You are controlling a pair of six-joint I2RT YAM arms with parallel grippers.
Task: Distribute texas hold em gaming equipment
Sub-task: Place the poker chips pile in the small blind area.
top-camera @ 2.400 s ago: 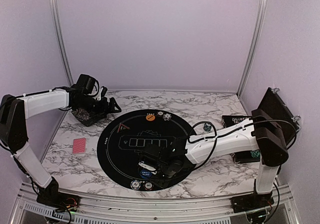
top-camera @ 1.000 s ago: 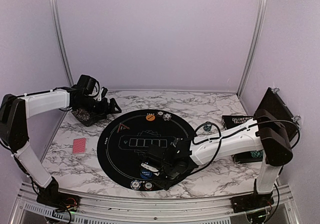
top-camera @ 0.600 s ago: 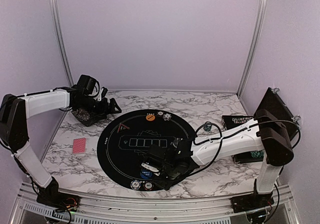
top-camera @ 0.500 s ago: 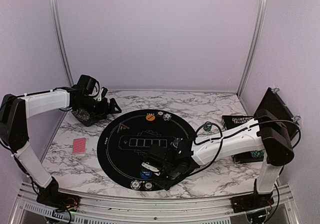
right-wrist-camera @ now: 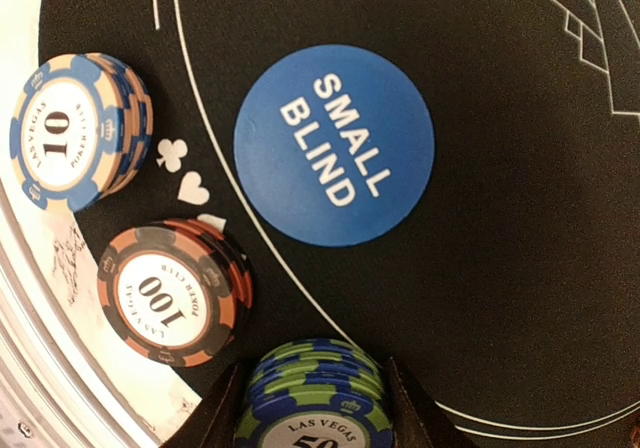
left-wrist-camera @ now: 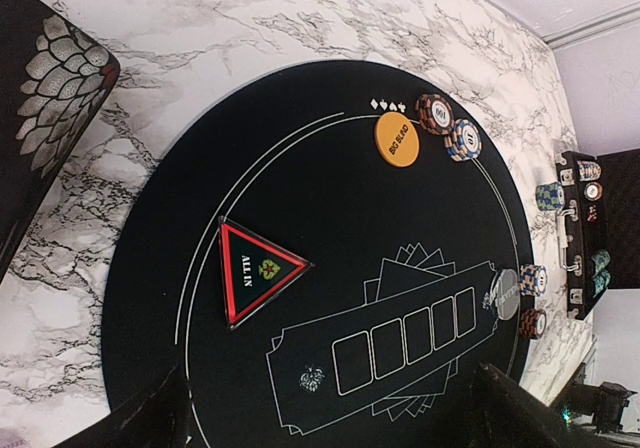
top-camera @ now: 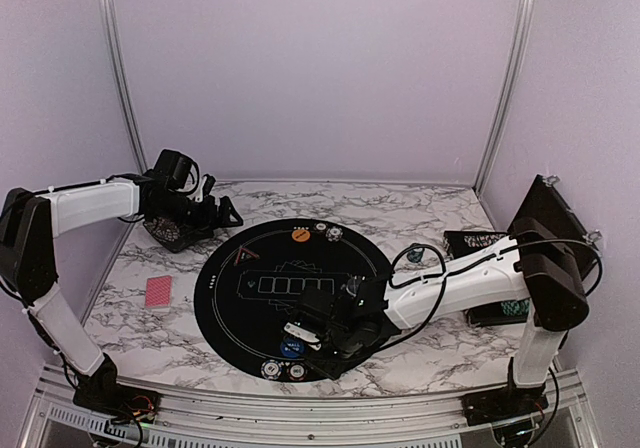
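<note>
My right gripper (top-camera: 314, 338) (right-wrist-camera: 315, 393) is shut on a stack of blue-and-green striped poker chips (right-wrist-camera: 312, 423), low over the near part of the round black mat (top-camera: 230, 308). The blue SMALL BLIND button (right-wrist-camera: 334, 144) (top-camera: 291, 348) lies just ahead of it. Two chip stacks sit at the mat's near rim, one marked 10 (right-wrist-camera: 75, 128) and one marked 100 (right-wrist-camera: 170, 293). My left gripper (top-camera: 218, 213) (left-wrist-camera: 335, 438) is open and empty at the far left. The triangular ALL IN marker (left-wrist-camera: 258, 268), the orange BIG BLIND button (left-wrist-camera: 397, 140) and the red-backed cards (top-camera: 158, 291) lie apart.
Two chip stacks (left-wrist-camera: 448, 126) sit beside the orange button. A grey button (left-wrist-camera: 507, 294) and two more stacks (left-wrist-camera: 532, 301) lie at the mat's right edge. The black chip case (top-camera: 485, 243) stands open at the right. A black scale-patterned box (left-wrist-camera: 50, 118) lies under the left arm.
My right gripper has shifted slightly right and nearer over the mat with the chips in it. The left arm has not moved.
</note>
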